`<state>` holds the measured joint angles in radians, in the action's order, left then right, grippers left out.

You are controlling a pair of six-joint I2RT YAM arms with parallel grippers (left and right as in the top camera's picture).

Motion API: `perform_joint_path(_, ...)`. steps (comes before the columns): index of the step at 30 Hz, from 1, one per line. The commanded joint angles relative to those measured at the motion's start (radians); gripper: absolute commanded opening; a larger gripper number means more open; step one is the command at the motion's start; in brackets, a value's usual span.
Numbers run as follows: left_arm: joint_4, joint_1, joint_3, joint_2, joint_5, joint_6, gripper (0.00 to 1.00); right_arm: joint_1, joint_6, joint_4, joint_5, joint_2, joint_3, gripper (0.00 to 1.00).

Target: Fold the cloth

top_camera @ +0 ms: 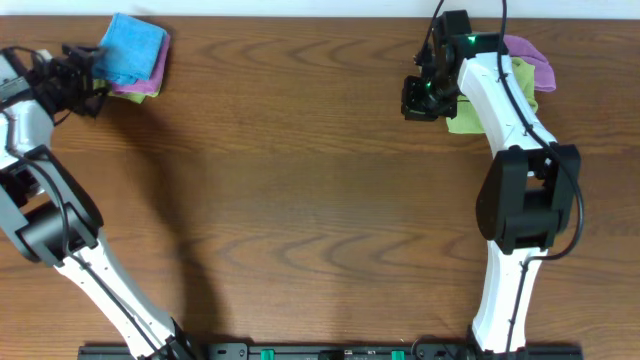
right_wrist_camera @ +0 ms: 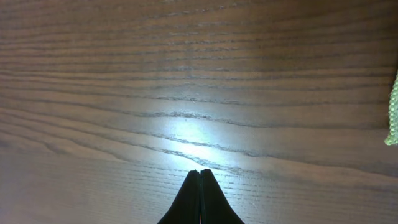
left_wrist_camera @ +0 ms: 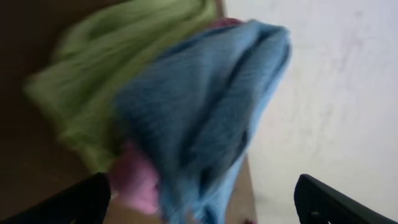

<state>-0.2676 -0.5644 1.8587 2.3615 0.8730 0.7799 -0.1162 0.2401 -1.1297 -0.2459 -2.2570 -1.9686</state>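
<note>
A folded blue cloth point(top_camera: 132, 46) lies on a stack at the table's far left corner, over a pink cloth point(top_camera: 148, 84). In the left wrist view the blue cloth point(left_wrist_camera: 205, 106) is in the middle of the frame, with a green cloth point(left_wrist_camera: 112, 68) and the pink one point(left_wrist_camera: 134, 180) beneath. My left gripper point(top_camera: 88, 62) is open right beside the stack, its fingers point(left_wrist_camera: 199, 202) spread either side of the cloth's edge. My right gripper point(top_camera: 420, 100) is shut and empty over bare wood point(right_wrist_camera: 200, 171), left of a pile of unfolded cloths: green point(top_camera: 466, 118) and purple point(top_camera: 528, 55).
The wooden table point(top_camera: 300, 200) runs under both arms. The white wall point(left_wrist_camera: 336, 93) rises just behind the left stack. A green cloth edge point(right_wrist_camera: 392, 112) shows at the right of the right wrist view. The arm bases stand at the front edge.
</note>
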Motion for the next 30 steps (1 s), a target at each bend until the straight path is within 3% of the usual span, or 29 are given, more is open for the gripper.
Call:
perform_joint_path(1, -0.096, -0.017, 0.001, -0.111, -0.035, -0.138, 0.95, 0.009, -0.022, -0.01, 0.006, 0.028, -0.014, 0.01)
perform_joint_path(2, -0.145, -0.019, 0.001, -0.134, -0.055, -0.177, 0.95, 0.013, -0.03, -0.015, 0.006, 0.037, -0.015, 0.02)
perform_joint_path(3, -0.198, -0.019, 0.001, -0.157, -0.086, -0.219, 0.95, 0.018, -0.037, -0.021, 0.007, 0.047, -0.015, 0.11)
perform_joint_path(5, -0.296, -0.017, 0.001, -0.213, -0.156, -0.303, 0.96, 0.03, -0.064, -0.036, 0.007, 0.082, -0.015, 0.42)
perform_joint_path(8, -0.436, 0.002, 0.001, -0.312, -0.239, -0.438, 0.95, 0.05, -0.109, -0.061, 0.016, 0.162, -0.015, 0.79)
perform_joint_path(11, -0.569, 0.033, 0.001, -0.415, -0.351, -0.54, 0.95, 0.064, -0.12, -0.08, 0.053, 0.247, -0.015, 0.99)
perform_joint_path(16, -0.771, 0.135, 0.001, -0.606, -0.545, -0.602, 0.95, 0.07, -0.168, -0.143, 0.101, 0.434, -0.015, 0.99)
perform_joint_path(20, -0.889, 0.255, 0.001, -0.754, -0.555, -0.68, 0.95, 0.069, -0.195, -0.221, 0.1, 0.571, -0.015, 0.99)
perform_joint_path(27, -1.019, 0.579, -0.03, -1.102, -0.755, -0.66, 0.95, 0.063, -0.234, -0.348, 0.099, 0.872, 0.0, 0.98)
perform_joint_path(30, -1.019, 0.712, -0.113, -1.266, -0.809, -0.594, 0.95, 0.038, -0.241, -0.348, 0.088, 1.02, 0.061, 0.99)
